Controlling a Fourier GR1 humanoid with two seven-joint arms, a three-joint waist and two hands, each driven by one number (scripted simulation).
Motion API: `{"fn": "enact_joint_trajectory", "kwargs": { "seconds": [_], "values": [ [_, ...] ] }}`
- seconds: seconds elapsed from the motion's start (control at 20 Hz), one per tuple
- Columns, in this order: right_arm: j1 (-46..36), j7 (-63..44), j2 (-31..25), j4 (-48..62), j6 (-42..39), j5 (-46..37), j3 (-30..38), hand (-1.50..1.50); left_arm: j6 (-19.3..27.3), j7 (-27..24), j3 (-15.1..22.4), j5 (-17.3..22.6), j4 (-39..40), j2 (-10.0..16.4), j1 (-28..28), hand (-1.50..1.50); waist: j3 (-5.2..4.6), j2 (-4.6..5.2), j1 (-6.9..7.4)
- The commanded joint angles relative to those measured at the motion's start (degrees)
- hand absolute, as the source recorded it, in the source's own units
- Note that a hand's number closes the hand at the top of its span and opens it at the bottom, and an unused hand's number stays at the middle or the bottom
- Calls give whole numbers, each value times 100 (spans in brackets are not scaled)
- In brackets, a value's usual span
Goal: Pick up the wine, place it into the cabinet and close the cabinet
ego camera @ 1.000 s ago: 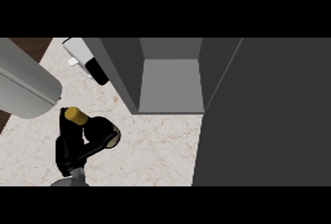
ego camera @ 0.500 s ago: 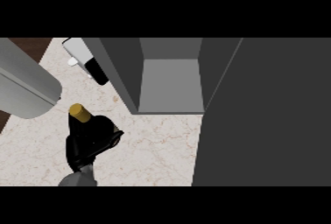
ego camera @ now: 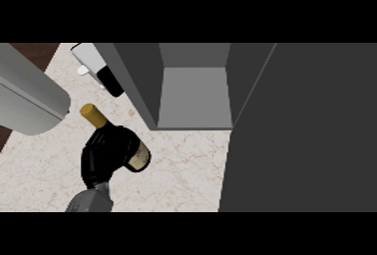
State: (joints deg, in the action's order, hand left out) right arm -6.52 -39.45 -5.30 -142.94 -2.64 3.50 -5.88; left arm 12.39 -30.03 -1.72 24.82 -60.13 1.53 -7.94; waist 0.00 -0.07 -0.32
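My left black hand [ego camera: 103, 160] is curled tight round the dark glass wine bottle [ego camera: 95, 115], with fingers wrapped over its body. You can only see the gold foil top and a bit of the cream label. The bottle is tilted, neck pointing away from me, over the beige marble counter [ego camera: 177, 172], just left of the open grey cabinet [ego camera: 193, 97] and not inside it. My grey forearm comes in from the bottom edge.

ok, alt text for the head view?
A black hand curls round a wine bottle, its gold-capped neck pointing up-left, over a pale marble counter. Right of it stands an open grey cabinet; a dark panel fills the view's right side.
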Motion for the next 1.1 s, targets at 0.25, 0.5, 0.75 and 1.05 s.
{"fn": "enact_joint_trajectory", "kwargs": {
  "seconds": [0.25,0.5,0.75,1.05],
  "values": [
    [264,-126,137,-564,13,172,-153,-150,-2358,-72,409,-142,-21,1371,357,150,-2,-23,-18],
    [453,103,86,-519,-162,406,90,-150,-2323,-893,258,-574,400,1351,267,150,-1,3,4],
    [392,81,41,-493,-217,403,63,-150,-2066,-1266,125,-796,-116,1517,415,150,2,-3,17],
    [573,154,262,-553,-114,94,-230,-150,-2226,-548,305,-410,-1578,1299,912,150,2,-12,41]
  ]
}}
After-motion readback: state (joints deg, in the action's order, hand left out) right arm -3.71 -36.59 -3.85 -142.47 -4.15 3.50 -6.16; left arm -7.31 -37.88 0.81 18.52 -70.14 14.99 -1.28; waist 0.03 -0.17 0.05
